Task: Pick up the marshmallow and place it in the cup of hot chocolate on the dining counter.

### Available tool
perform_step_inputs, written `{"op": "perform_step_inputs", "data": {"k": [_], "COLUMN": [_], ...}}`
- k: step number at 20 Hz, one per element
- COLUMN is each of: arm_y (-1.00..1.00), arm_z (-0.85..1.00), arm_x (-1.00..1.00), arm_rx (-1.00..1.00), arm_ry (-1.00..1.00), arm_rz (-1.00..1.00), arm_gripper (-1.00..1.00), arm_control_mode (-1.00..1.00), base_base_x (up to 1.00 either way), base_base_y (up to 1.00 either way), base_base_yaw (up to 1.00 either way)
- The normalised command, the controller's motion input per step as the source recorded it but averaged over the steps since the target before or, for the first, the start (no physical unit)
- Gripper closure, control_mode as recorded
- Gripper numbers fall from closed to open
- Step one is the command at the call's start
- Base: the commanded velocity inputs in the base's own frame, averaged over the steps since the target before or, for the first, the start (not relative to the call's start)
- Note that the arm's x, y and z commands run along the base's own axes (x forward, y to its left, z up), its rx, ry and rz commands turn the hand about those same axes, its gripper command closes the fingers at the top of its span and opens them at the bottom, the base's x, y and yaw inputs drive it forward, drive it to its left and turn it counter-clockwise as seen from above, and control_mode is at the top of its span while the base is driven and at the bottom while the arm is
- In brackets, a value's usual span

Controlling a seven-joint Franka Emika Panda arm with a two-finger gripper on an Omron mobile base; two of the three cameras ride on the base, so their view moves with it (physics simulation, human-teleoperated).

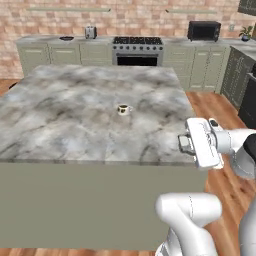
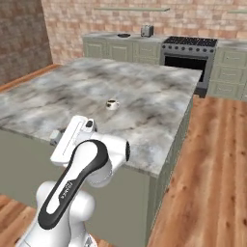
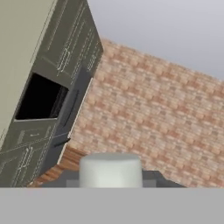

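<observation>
The cup of hot chocolate [image 1: 123, 109] [image 2: 112, 103], a small cream mug with dark liquid, stands near the middle of the dining counter [image 1: 65, 125] [image 2: 149, 91]. My gripper [image 1: 185, 145] [image 2: 54, 137] hovers at the counter's near right corner, well short of the cup and level with the top. In the hand view the gripper [image 3: 110, 178] is shut on the marshmallow [image 3: 110, 168], a pale soft block between the two dark fingertips [image 3: 151, 178]. The hand is turned sideways and faces a brick wall and dark cabinets.
Along the back wall run a worktop with a stove [image 1: 137, 49], a toaster [image 1: 90, 32] and a microwave [image 1: 203, 31]. Dark tall cabinets [image 1: 239, 75] stand on the right. Wooden floor [image 2: 207, 159] lies to the right of the counter.
</observation>
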Motion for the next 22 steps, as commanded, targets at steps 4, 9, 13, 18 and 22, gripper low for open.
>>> {"op": "perform_step_inputs", "data": {"k": [4, 9, 13, 18, 22], "arm_y": [0.00, 0.00, 0.00, 0.00, 0.00], "arm_z": [0.00, 0.00, 0.00, 0.00, 0.00], "arm_x": [0.00, 0.00, 0.00, 0.00, 0.00], "arm_rx": [0.00, 0.00, 0.00, 0.00, 0.00], "arm_ry": [0.00, 0.00, 0.00, 0.00, 0.00], "arm_rz": [0.00, 0.00, 0.00, 0.00, 0.00], "arm_gripper": [1.00, 1.00, 1.00, 1.00, 1.00], "arm_control_mode": [1.00, 1.00, 1.00, 1.00, 1.00], "base_base_x": [0.17, 0.64, 0.98, 0.95, 0.48], "base_base_y": [0.86, 0.02, 0.00, 0.20, 0.62], "base_base_yaw": [-0.08, -0.09, -0.01, -0.01, -0.05]}}
